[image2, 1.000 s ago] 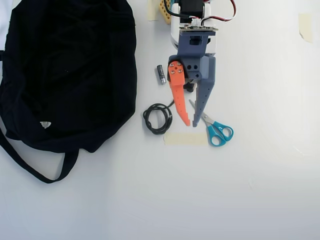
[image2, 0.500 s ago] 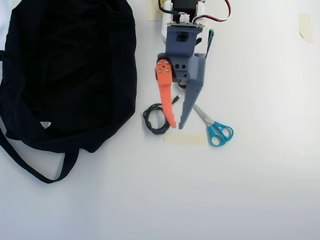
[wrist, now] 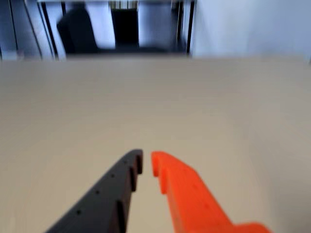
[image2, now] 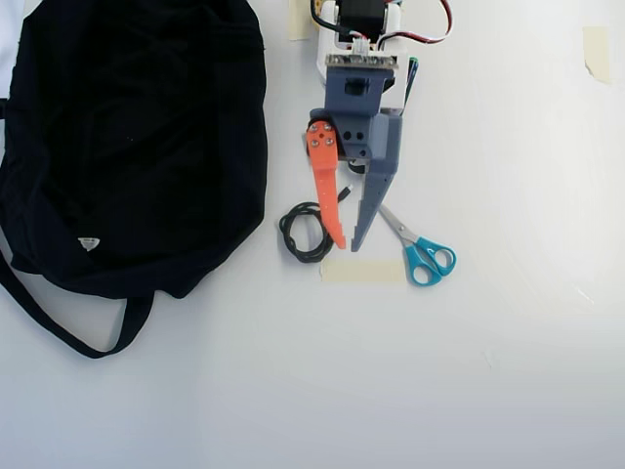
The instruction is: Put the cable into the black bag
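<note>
In the overhead view the cable [image2: 285, 230] lies as a small black coil on the white table, its plug end [image2: 344, 192] pointing up right. The black bag [image2: 137, 137] fills the left side, with a white label [image2: 89, 242] and a thin strap [image2: 59, 327]. My gripper [image2: 348, 245] points down the picture, its orange finger [image2: 327, 191] lying over the coil's right edge. The jaws stand almost together with a narrow slit and nothing between them. The wrist view has the gripper [wrist: 146, 161] over bare table, with cable and bag out of view.
Blue-handled scissors [image2: 422, 256] lie just right of the grey finger [image2: 376, 191]. A beige tape strip [image2: 363, 271] sits below the fingertips. More tape scraps [image2: 596, 51] are stuck at the top right. The arm's base [image2: 363, 24] is at the top.
The gripper has swung left, from above the scissors to the coil's right edge. The jaws stay as close together as before. Cable, bag and scissors have not moved.
</note>
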You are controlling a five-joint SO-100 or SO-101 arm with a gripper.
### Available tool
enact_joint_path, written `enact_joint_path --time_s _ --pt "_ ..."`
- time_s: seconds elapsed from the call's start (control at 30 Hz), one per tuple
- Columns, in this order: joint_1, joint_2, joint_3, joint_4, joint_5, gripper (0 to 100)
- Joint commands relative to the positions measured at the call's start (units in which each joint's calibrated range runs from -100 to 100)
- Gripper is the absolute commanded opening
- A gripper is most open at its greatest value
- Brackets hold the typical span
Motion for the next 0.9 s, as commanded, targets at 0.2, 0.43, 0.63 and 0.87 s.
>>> enact_joint_path --time_s 0.2,0.43,0.63,0.87 --pt "0.04 -1.70 -11.26 34.56 0.30 2" --pt "-0.19 -1.28 -12.25 57.39 0.35 2" --pt "-0.71 -1.61 -12.43 68.15 0.56 2" --pt "-0.34 -1.61 -12.43 73.49 7.17 2"
